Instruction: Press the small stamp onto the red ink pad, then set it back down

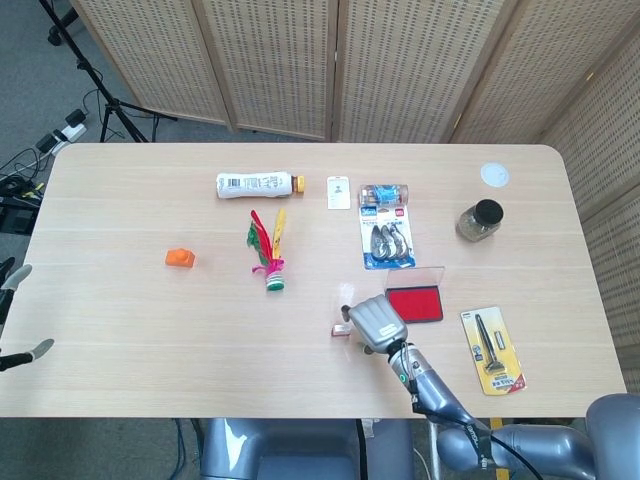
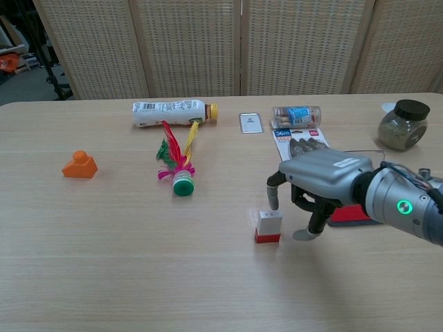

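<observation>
The small stamp (image 2: 268, 226), a white block with a red base, stands upright on the table; the head view shows the stamp (image 1: 341, 329) just left of my right hand. My right hand (image 2: 320, 181) hovers just right of and above it, fingers apart and curled down, holding nothing; the head view shows the same hand (image 1: 373, 320). The red ink pad (image 1: 414, 303) lies open behind that hand, and the chest view shows the ink pad (image 2: 349, 214) largely covered by it. Only the fingertips (image 1: 22, 271) of my left hand show at the far left edge in the head view.
A shuttlecock (image 2: 178, 168), an orange block (image 2: 79, 165), a lying bottle (image 2: 170, 112), a card (image 2: 250, 122), a blister pack (image 1: 386, 240), a jar (image 2: 397, 126) and a packaged tool (image 1: 494, 349) are spread over the table.
</observation>
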{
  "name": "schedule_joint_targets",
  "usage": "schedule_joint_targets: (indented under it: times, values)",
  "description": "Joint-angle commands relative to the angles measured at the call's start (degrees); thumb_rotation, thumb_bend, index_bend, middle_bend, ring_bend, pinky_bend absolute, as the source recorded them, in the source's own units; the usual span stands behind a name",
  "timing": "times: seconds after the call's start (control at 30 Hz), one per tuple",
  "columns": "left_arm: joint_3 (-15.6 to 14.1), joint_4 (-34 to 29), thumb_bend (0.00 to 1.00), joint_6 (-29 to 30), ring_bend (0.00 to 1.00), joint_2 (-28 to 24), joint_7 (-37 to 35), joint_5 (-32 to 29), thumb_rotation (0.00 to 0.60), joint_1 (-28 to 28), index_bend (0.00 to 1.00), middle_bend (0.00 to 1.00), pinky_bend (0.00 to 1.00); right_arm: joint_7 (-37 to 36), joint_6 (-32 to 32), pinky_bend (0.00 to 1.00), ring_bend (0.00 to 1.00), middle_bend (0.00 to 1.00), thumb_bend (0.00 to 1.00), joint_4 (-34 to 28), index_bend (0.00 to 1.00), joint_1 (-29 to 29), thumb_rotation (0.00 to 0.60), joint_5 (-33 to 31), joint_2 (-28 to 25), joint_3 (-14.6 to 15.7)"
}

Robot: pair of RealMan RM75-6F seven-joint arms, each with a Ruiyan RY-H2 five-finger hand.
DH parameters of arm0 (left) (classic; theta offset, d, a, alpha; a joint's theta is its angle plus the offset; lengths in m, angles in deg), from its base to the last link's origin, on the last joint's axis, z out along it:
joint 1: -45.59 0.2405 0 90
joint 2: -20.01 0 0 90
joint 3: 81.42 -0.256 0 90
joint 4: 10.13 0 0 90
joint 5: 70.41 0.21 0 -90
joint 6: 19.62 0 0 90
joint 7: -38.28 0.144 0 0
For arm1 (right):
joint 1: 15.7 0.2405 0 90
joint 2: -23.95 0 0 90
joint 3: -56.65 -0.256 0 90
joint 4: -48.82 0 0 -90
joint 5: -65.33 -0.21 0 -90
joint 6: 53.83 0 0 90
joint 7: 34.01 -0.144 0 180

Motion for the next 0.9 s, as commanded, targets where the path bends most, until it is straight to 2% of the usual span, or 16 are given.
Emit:
schedule_joint_targets:
  times: [0.03,0.27,0.57,0.9]
  values:
    - [0.06,0.00,0.00,-0.05,0.00,0.01,0.00,-0.14,0.600,-0.01,0.00,0.00,0.00,0.16,-0.22,1.00,0.92,0.87,0.28,-0.11,0.40,0.51,0.600,-1.01,0.67,-0.19]
    - [0.16,0.02,0.00,-0.12,0.00,-0.08,-0.33,-0.33,0.600,-0.02,0.00,0.00,0.00,0.71,-0.63,1.00,0.92,0.87,0.34,0.37,0.42,1.68,0.600,-2.99,2.19,-0.54]
    - [0.24,0.18,0.00,-0.06,0.00,-0.27,-1.10,-0.44,0.600,0.05,0.00,0.00,0.00,1.73,-1.22,1.00,0.92,0.87,0.35,0.85,0.43,2.78,0.600,-4.93,2.79,-0.61]
    - [0.19,0.21,0.00,0.08,0.00,-0.38,-1.39,-0.24,0.600,0.13,0.00,0.00,0.00,2.27,-2.05,1.00,0.93,0.88,0.37,1.58,0.50,3.71,0.600,-6.05,3.48,-0.05]
